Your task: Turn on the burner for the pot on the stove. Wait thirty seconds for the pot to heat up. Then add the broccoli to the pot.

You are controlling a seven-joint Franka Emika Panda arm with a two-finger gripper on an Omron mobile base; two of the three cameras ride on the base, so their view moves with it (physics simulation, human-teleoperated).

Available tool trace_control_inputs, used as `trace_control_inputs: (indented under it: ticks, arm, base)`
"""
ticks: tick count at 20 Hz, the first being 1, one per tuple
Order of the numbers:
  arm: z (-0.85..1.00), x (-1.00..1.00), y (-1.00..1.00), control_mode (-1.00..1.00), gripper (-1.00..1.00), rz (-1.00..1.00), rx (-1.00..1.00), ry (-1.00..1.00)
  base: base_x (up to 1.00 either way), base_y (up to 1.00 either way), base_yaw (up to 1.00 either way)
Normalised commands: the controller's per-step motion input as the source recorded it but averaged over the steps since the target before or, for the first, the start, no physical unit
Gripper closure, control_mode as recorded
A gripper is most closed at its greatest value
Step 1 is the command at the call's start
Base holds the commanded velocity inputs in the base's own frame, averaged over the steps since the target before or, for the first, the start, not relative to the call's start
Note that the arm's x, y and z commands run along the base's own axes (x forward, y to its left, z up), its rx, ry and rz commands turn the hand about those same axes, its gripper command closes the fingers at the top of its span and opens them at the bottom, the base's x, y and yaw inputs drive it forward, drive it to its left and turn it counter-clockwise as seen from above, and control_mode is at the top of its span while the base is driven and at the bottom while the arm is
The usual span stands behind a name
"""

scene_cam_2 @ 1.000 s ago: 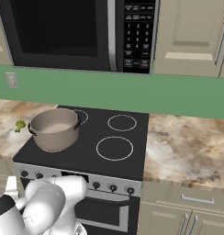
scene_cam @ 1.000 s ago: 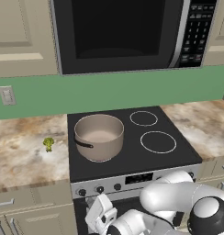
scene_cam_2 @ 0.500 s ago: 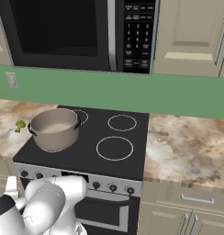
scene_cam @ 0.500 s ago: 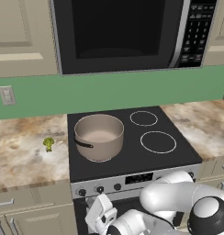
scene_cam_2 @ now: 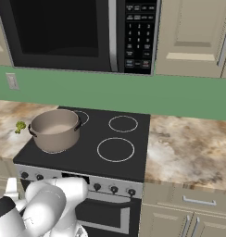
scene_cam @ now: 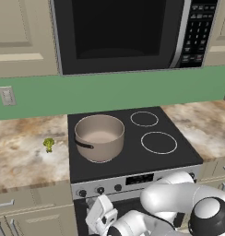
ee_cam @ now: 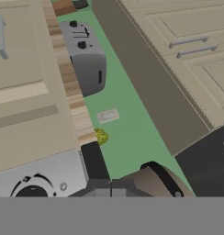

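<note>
The beige pot [scene_cam: 99,136] with dark loop handles stands on the front left ring of the black glass stove [scene_cam: 133,159]; it also shows in the right base view as the pot [scene_cam_2: 54,129]. The small green broccoli [scene_cam: 49,144] lies on the counter left of the stove, apart from the pot, and the hand view catches the same broccoli [ee_cam: 101,136]. My gripper [scene_cam: 101,213] hangs low in front of the stove's silver panel, just under the black knobs [scene_cam: 100,190]. It is shut with nothing in it. A knob [ee_cam: 31,190] sits close beside it in the hand view.
A black microwave [scene_cam: 119,32] hangs over the stove. Marble counters [scene_cam_2: 189,148] flank the range on both sides. A toaster [ee_cam: 86,59] stands farther left along the counter. A wall outlet [scene_cam: 7,96] sits on the green backsplash. Three other rings [scene_cam: 159,142] are bare.
</note>
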Motion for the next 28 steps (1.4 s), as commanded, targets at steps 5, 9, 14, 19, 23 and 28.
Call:
trace_control_inputs:
  ticks: [5, 9, 14, 19, 23, 28]
  arm:
    - [0.0, 0.0, 0.0, -1.0, 1.0, 0.0, 0.0, 0.0]
    - [0.0, 0.0, 0.0, -1.0, 1.0, 0.0, 0.0, 0.0]
    - [0.0, 0.0, 0.0, -1.0, 1.0, 0.0, 0.0, 0.0]
    - [0.0, 0.0, 0.0, -1.0, 1.0, 0.0, 0.0, 0.0]
    - [0.0, 0.0, 0.0, -1.0, 1.0, 0.0, 0.0, 0.0]
    - [0.0, 0.0, 0.0, -1.0, 1.0, 0.0, 0.0, 0.0]
  base:
    - [0.0, 0.0, 0.0]
    - [0.0, 0.0, 0.0]
    - [0.0, 0.0, 0.0]
    - [0.0, 0.0, 0.0]
    - [0.0, 0.0, 0.0]
    - [0.0, 0.0, 0.0]
